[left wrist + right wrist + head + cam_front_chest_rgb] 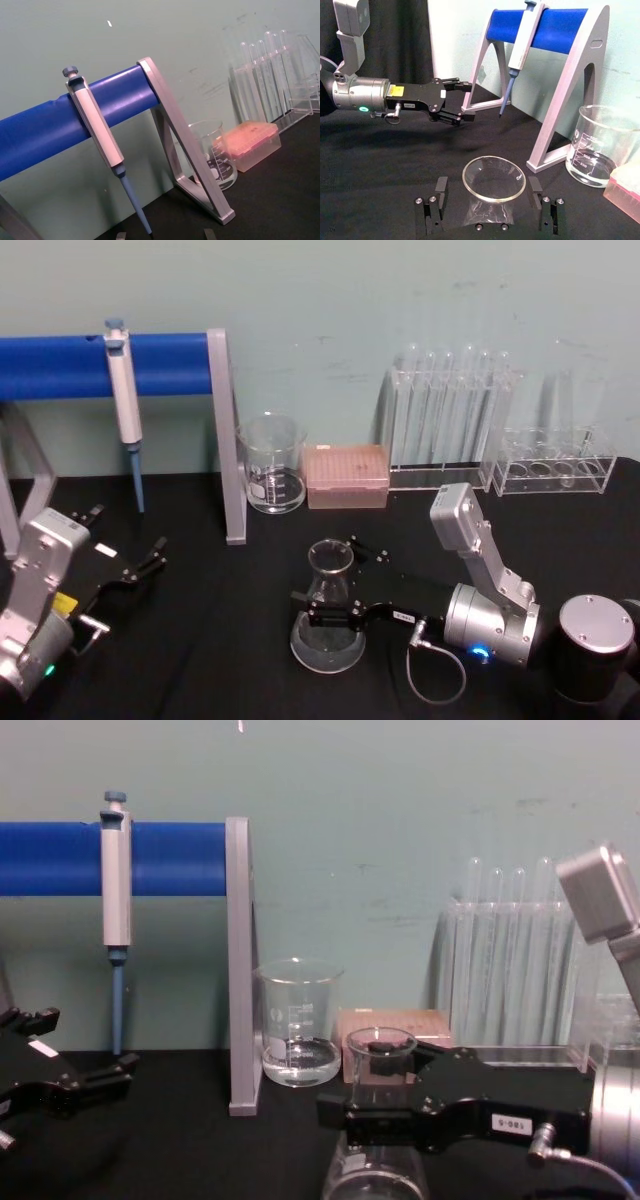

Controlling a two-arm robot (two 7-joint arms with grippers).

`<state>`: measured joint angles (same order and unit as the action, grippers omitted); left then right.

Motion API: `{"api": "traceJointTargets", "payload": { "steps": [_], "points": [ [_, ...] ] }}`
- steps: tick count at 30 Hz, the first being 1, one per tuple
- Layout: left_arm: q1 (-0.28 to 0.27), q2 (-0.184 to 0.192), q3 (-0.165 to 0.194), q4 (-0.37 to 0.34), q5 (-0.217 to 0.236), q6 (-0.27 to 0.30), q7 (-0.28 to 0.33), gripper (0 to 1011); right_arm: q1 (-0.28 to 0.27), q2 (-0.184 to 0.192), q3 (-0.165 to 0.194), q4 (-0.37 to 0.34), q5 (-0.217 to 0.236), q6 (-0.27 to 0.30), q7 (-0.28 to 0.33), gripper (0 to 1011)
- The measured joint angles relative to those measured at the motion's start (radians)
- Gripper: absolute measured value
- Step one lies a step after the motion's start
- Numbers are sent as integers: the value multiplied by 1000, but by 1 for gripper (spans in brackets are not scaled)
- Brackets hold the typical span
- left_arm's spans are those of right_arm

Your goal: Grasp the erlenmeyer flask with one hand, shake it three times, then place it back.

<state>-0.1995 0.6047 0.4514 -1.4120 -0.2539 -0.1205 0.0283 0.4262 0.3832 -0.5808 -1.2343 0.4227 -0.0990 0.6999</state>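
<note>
**Right gripper open around the flask's neck, flask on the table**

Two grippers are in view. The right gripper (488,186) has its two fingers (441,186) spread, one on each side of the erlenmeyer flask (322,648), level with the neck. In the right wrist view a gap shows between one finger and the rim, and the other finger sits just beside it, so nothing is clamped. The single flask stands upright on its wide base on the black table (200,650), in front of the robot and a little to the right. The left gripper (468,101) is well apart on the left, low over the table, with its fingers parted and nothing between them.

Farther back, against the wall, there is one beaker (272,475) with a little clear liquid. One pink tip box (345,477) is just beside it, and there are two clear racks (450,430) (555,468). One pipette (122,390) hangs on one stand with a blue bar (60,365).

The tubes in the first rack blur together and I cannot count them; whether the flask holds liquid is hard to make out. In the chest view the gripper's body covers the flask's neck and the lower edge cuts off its base; the blue bar runs out of the head view on the left.
</note>
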Motion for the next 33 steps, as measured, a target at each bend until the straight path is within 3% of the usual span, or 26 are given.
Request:
{"api": "traceJointTargets", "payload": {
  "steps": [7, 12, 22, 25, 28, 33],
  "points": [
    [0, 0, 0, 0, 0, 0, 0, 1001, -1, 1, 1, -1, 1, -1, 0, 1003],
    [0, 0, 0, 0, 0, 0, 0, 1001, -1, 1, 1, -1, 1, -1, 0, 942],
    [0, 0, 0, 0, 0, 0, 0, 1001, -1, 1, 1, -1, 1, -1, 0, 648],
    [0, 0, 0, 0, 0, 0, 0, 1001, -1, 1, 1, -1, 1, -1, 0, 517],
    [0, 0, 0, 0, 0, 0, 0, 1001, -1, 1, 1, -1, 1, -1, 0, 457],
    [0, 0, 0, 0, 0, 0, 0, 1001, -1, 1, 1, -1, 1, -1, 0, 450]
  ]
}}
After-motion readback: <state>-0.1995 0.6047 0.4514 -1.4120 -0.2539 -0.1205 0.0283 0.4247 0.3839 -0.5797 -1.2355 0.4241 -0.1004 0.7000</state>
